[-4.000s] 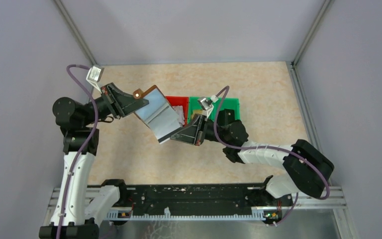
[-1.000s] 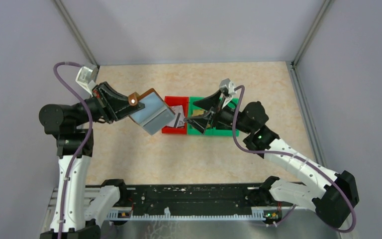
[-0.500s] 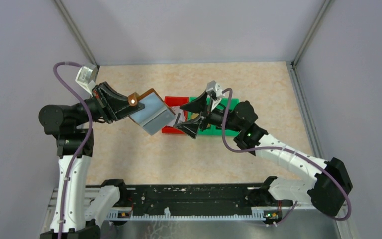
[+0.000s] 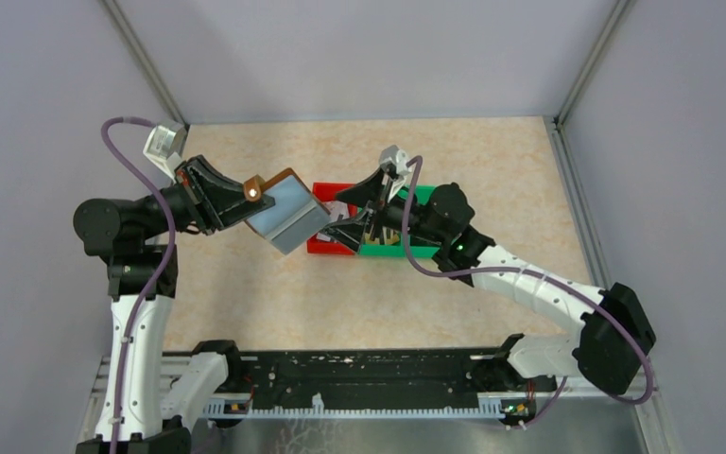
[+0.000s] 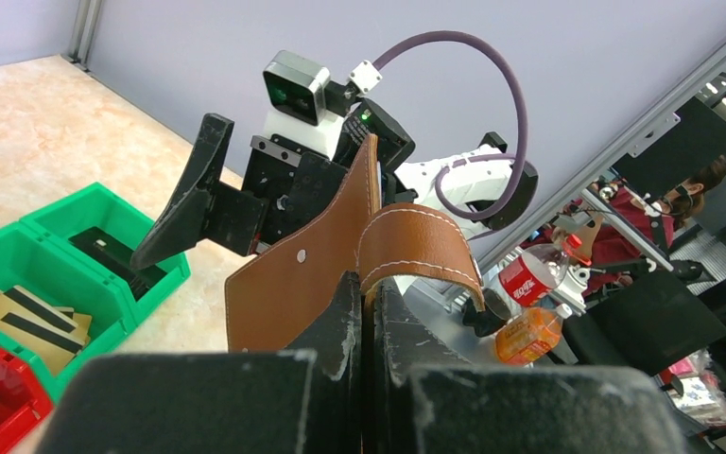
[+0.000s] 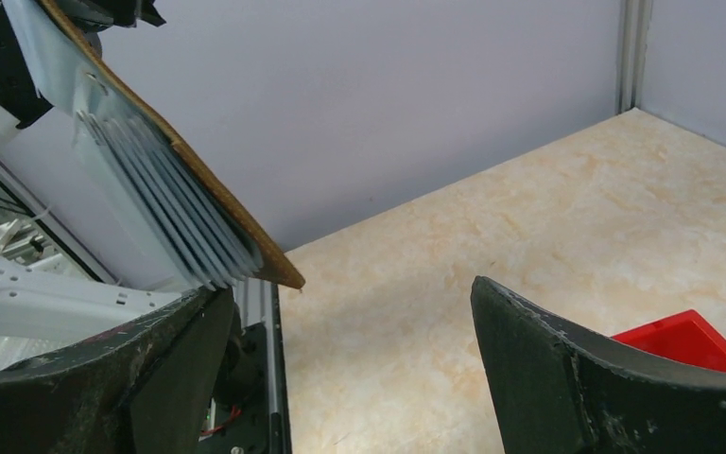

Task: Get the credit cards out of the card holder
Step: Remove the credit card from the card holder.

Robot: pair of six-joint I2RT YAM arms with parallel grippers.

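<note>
The right gripper (image 4: 340, 218) has swung back toward nine o'clock, spread wide and empty. The left gripper (image 4: 238, 203) clamps the card holder (image 4: 288, 222) — next comes a fine pinch inside its pockets.

Seen from above, the right claw (image 4: 336, 215) and its wrist cover most of the green bin (image 4: 392, 252) beneath them, and what lies in the red bin (image 4: 326, 248) below its fingertips is too small to tell. In the right wrist view the card holder (image 6: 151, 199), up and left of that claw, is cut off by the picture's edge. Its fanned pockets show edge-on, so their contents cannot be told. The left claw (image 5: 364, 293) camera shows only the card holder's brown back, the inner side turned away.
</note>
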